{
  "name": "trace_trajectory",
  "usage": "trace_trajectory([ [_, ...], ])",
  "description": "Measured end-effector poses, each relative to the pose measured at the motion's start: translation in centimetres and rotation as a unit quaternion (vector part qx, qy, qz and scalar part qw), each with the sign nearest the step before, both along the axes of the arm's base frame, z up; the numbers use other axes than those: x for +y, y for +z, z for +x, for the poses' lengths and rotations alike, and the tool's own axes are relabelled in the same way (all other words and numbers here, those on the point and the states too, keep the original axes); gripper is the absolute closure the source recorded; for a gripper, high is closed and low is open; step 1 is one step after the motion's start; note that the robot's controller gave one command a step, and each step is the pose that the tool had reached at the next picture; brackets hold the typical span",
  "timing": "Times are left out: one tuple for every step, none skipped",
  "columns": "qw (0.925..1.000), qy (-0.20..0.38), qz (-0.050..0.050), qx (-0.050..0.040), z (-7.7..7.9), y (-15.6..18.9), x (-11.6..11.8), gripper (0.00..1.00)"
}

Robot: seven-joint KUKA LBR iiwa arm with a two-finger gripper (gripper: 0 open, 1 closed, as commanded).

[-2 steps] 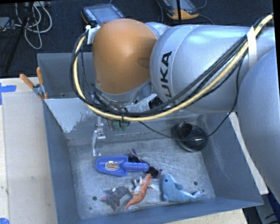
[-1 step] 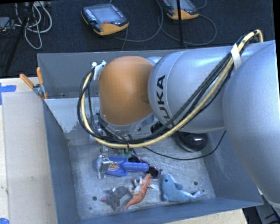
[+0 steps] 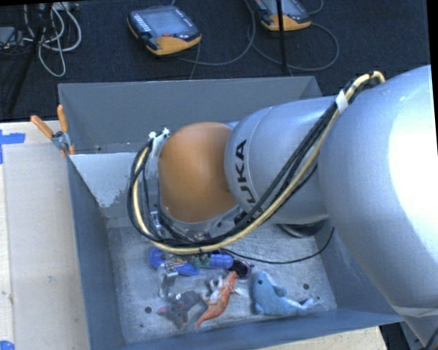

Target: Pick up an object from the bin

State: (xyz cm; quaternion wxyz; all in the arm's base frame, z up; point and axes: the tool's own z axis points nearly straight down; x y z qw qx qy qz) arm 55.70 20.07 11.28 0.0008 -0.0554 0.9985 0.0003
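Note:
My gripper (image 3: 169, 278) reaches down into the front left part of the bin, under the arm's orange cover. Blue plastic pieces (image 3: 182, 265) lie right around it. Just in front of it is a small grey-brown toy animal (image 3: 181, 309). An orange toy lizard (image 3: 220, 299) stretches diagonally to the right of that. A blue-grey soft shark (image 3: 275, 297) lies further right, near the bin's front wall.
The arm and its black and yellow cables cover the bin's middle and right side. A small dark round piece (image 3: 240, 269) sits beside the blue pieces. The bin's sloped left wall is close to the gripper.

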Motion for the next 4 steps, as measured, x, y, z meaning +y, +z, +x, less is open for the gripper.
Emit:
trace_trajectory([
  [0.9975, 0.071, -0.001, 0.0038, 0.8, -3.0, -3.6, 0.00],
  [0.9997, 0.026, 0.002, -0.0035, -3.7, -3.7, -5.5, 1.00],
  [0.9997, 0.025, 0.002, -0.0035, -3.7, -3.7, -5.5, 1.00],
  [0.9997, 0.025, 0.000, 0.0005, -4.8, 10.7, -4.5, 1.00],
])
